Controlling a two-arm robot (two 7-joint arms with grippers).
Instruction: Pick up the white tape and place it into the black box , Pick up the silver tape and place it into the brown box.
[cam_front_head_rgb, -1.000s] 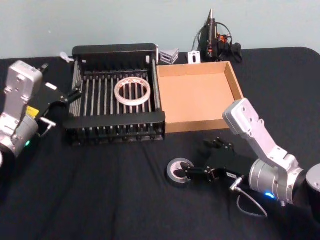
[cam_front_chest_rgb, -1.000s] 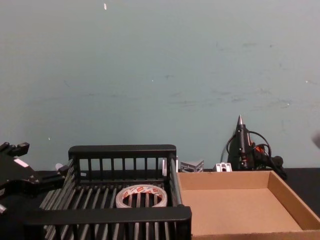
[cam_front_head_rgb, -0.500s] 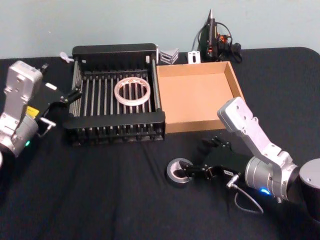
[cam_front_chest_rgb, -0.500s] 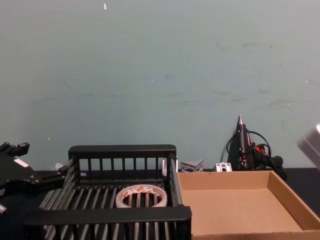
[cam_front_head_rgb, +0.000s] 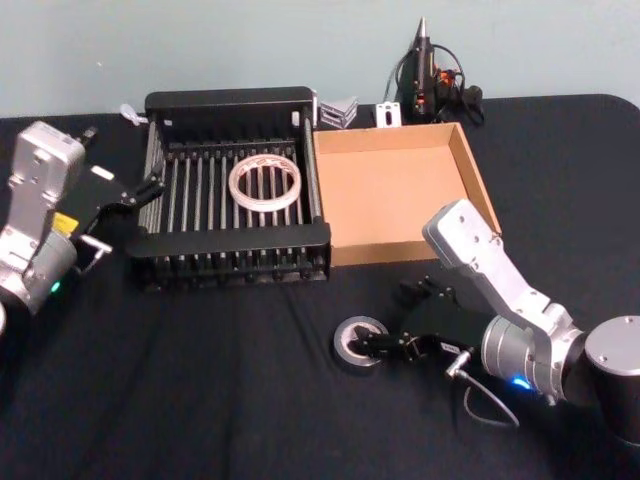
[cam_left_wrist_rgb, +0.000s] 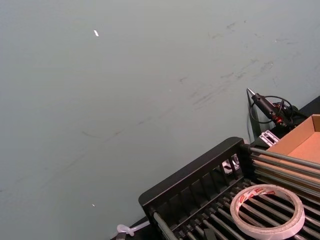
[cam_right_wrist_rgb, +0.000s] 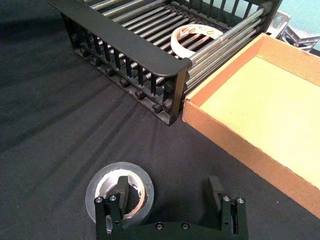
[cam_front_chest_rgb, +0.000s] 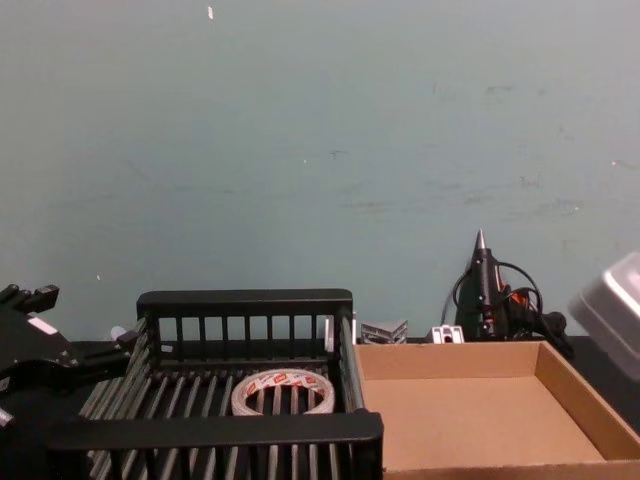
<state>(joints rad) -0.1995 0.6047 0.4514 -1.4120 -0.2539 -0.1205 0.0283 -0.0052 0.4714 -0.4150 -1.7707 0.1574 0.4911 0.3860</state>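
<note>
The first half of the task is judged done: the white tape (cam_front_head_rgb: 265, 182) is seen lying flat on the slats inside the black box (cam_front_head_rgb: 230, 102), at upper centre of the head view and low in the chest view. The step in hand is the grasp of the silver tape (cam_front_head_rgb: 358, 344), which rests flat on the black table (cam_front_head_rgb: 200, 400) at lower centre of the head view, in front of the brown box (cam_front_head_rgb: 478, 170) and apart from it. The right gripper (cam_right_wrist_rgb: 169, 192) is set low at the roll with its fingers spread wide; in the right wrist view one finger (cam_right_wrist_rgb: 121, 189) is seen standing in the roll's hole and the other (cam_right_wrist_rgb: 214, 192) well outside the rim, so nothing is held yet. The next move is judged to call for a closing of the fingers across the roll's wall, then a lift and a carry up-frame over the near wall of the brown box, which is empty. The left gripper (cam_front_head_rgb: 143, 188) is parked at the left edge of the black box, apparently open and holding nothing.
</note>
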